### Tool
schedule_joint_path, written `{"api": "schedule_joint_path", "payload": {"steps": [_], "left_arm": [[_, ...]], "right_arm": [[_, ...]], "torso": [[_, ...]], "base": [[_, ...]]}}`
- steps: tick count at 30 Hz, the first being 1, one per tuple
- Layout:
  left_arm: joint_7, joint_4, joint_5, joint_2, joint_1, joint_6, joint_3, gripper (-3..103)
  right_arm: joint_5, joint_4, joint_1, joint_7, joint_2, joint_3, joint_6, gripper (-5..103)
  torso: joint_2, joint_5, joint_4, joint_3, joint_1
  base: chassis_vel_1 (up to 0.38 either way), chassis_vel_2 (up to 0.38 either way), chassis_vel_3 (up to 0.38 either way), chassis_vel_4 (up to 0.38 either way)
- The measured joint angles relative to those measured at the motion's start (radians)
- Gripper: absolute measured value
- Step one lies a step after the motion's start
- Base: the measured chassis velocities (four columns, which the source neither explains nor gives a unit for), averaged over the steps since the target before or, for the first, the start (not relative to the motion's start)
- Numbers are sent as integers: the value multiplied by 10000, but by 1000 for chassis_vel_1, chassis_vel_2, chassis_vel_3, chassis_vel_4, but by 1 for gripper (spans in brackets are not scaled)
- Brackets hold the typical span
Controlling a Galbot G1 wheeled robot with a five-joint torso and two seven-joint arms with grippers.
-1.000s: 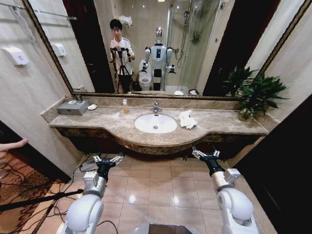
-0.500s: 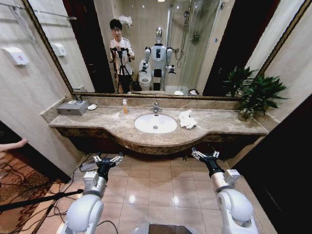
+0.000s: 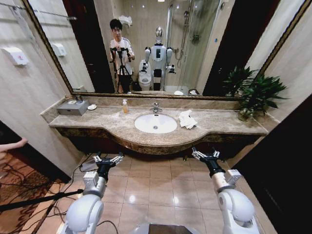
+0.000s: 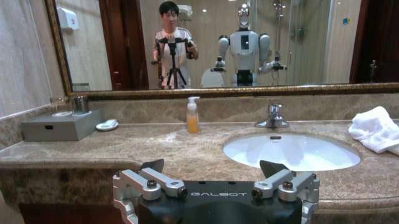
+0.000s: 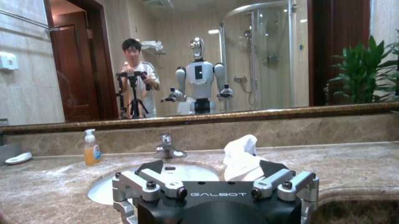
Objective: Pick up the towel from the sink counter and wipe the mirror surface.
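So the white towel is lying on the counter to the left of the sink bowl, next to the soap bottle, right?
Not quite. The towel lies on the counter to the right of the sink bowl, as the head view shows. The soap bottle stands on the other side.

The right gripper (image 3: 204, 155) has eased very slightly, staying low before the sink counter's (image 3: 161, 142) front edge.

mirror (image 3: 161, 44) top beyond frame edge
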Motion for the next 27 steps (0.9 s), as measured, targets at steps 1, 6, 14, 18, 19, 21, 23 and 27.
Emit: {"api": "schedule_joint_path", "payload": {"steps": [1,6,14,18,19,21,23,27], "left_arm": [[0,0,0,0,0,0,0,100],[0,0,0,0,0,0,0,100],[0,0,0,0,0,0,0,100],[0,0,0,0,0,0,0,100],[0,0,0,0,0,0,0,100],[0,0,0,0,0,0,0,100],[0,0,0,0,0,0,0,100],[0,0,0,0,0,0,0,100]], "right_arm": [[0,0,0,0,0,0,0,100],[23,-49,-15,-85,20,0,80,100],[44,-169,-18,-251,85,-57,174,100],[81,-181,-17,-258,64,-44,182,100],[81,-181,-17,-258,64,-44,182,100],[98,-197,-1,-258,47,-37,185,100],[99,-220,32,-263,46,-49,185,100],[92,-260,100,-282,62,-83,185,100]], "torso": [[0,0,0,0,0],[0,0,0,0,0],[0,0,0,0,0],[1,0,0,-1,-2],[1,0,0,-1,-2],[0,0,0,0,-1],[0,0,-1,0,-1],[0,2,2,0,-1]], "base": [[0,0,0,0],[0,0,0,0],[0,0,0,0],[0,0,0,0],[0,0,0,0],[-58,71,72,-88],[-97,76,93,-97],[-107,120,111,-107]]}}
